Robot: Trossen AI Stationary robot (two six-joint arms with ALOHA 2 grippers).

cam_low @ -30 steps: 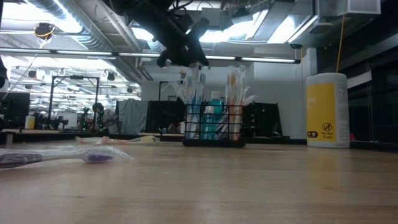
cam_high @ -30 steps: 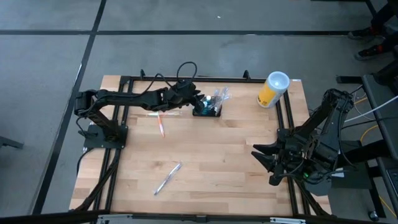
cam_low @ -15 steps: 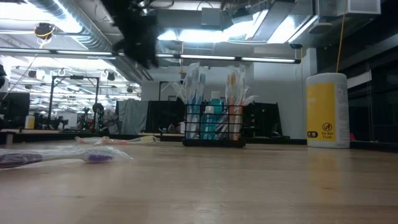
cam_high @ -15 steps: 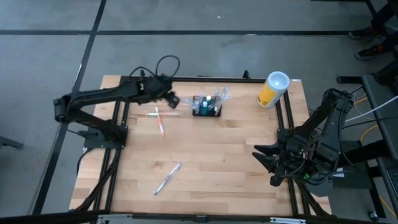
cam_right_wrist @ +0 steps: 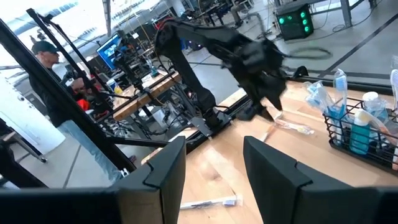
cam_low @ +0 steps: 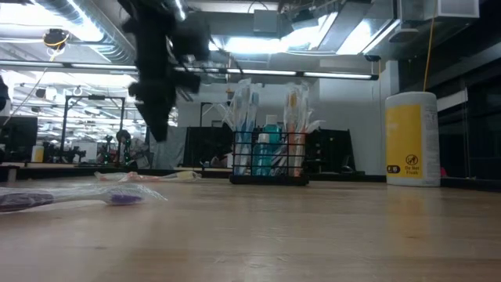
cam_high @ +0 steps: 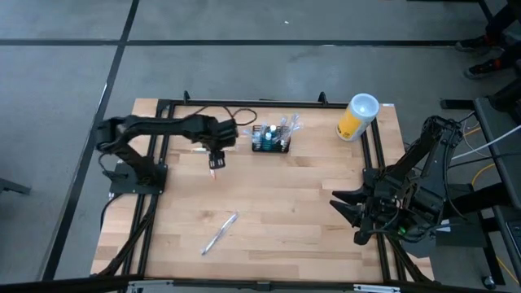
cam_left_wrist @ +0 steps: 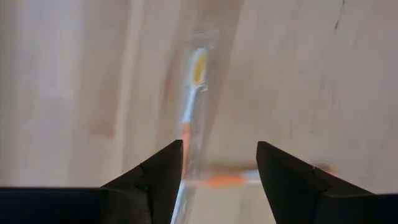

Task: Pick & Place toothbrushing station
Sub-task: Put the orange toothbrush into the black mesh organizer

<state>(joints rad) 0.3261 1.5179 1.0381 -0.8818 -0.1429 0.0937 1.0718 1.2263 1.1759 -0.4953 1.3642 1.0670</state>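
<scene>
The left gripper (cam_high: 214, 153) has been drawn back from the caddy (cam_high: 270, 140); it is seen open, empty, apparently above an orange toothbrush (cam_left_wrist: 188, 121).

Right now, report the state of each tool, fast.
Left tool: open, holding nothing, above the wrapped orange toothbrush on the table.
Right tool: open, empty, waiting at the table's right edge.

Table (cam_high: 277, 212): pale wood planks, smooth, satin sheen.
Caddy (cam_high: 269, 143): black wire mesh, metal.
Canister (cam_high: 356, 120): yellow plastic, glossy; white lid.
Toothbrushes (cam_left_wrist: 189, 118): plastic, in clear shiny wrap.
Frame (cam_high: 244, 103): black matt metal.
</scene>
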